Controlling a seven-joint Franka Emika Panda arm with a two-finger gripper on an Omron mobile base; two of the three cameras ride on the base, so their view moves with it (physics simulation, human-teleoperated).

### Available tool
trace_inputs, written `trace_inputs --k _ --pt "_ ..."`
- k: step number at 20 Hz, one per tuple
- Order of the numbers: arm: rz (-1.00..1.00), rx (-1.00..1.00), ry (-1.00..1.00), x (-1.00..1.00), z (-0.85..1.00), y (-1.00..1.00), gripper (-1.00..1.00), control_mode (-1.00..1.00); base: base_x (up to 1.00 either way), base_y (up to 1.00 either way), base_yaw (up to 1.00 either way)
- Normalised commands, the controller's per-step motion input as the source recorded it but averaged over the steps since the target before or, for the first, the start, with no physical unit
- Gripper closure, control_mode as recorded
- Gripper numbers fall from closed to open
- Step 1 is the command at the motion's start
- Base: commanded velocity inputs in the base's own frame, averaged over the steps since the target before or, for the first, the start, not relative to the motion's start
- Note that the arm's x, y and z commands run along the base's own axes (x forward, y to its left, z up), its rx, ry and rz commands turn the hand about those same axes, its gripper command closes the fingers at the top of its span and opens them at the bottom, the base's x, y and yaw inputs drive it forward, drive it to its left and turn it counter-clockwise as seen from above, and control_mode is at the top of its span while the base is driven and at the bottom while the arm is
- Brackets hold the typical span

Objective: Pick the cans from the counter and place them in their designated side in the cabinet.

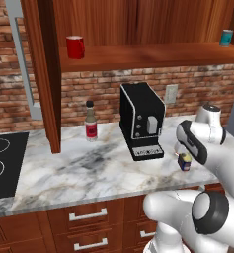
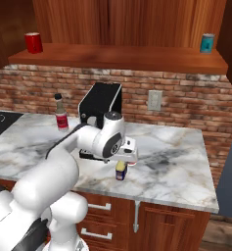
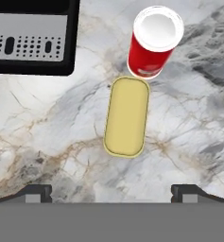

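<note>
In the hand view, the dark blue can shows from above as a yellow oblong top (image 3: 126,116) on the marble counter (image 3: 52,127). The red can with a white top (image 3: 156,40) stands upright just beyond it, almost touching. My gripper (image 3: 112,193) hangs open directly over the blue can, its fingertips (image 3: 38,193) spread wide on either side with nothing between them. From the base cameras the blue can (image 1: 184,162) (image 2: 120,171) sits right under the hand near the counter's front edge. The cabinet shelf (image 1: 148,55) (image 2: 117,56) runs overhead.
A black coffee machine (image 1: 140,118) (image 2: 100,105) stands just left of the cans, its drip tray (image 3: 33,35) close by. A red mug (image 1: 75,47) and a teal can (image 1: 226,37) sit on the shelf. A red-labelled bottle (image 1: 91,122) and a stovetop (image 1: 2,163) lie further left.
</note>
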Motion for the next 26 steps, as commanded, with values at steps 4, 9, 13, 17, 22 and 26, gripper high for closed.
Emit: trace_inputs --k 4,9,13,17,22,26 --pt "0.0 0.0 0.0 0.16 -0.11 -0.03 -1.0 -1.0 0.0 0.0 0.0" --pt "0.0 0.0 0.0 0.19 -0.1 0.0 -1.0 -1.0 0.0 0.0 0.0" --pt "0.0 0.01 0.0 0.17 -0.1 0.0 -1.0 -1.0 0.0 0.0 0.0" --pt "0.0 0.01 0.0 0.12 -0.14 -0.04 -1.0 -1.0 0.0 0.0 0.0" --pt "0.0 0.01 0.02 0.05 -0.17 -0.05 -1.0 -1.0 0.0 0.0 0.0" --pt "0.0 0.01 0.04 0.05 -0.17 -0.02 -1.0 -1.0 0.0 0.0 0.0"
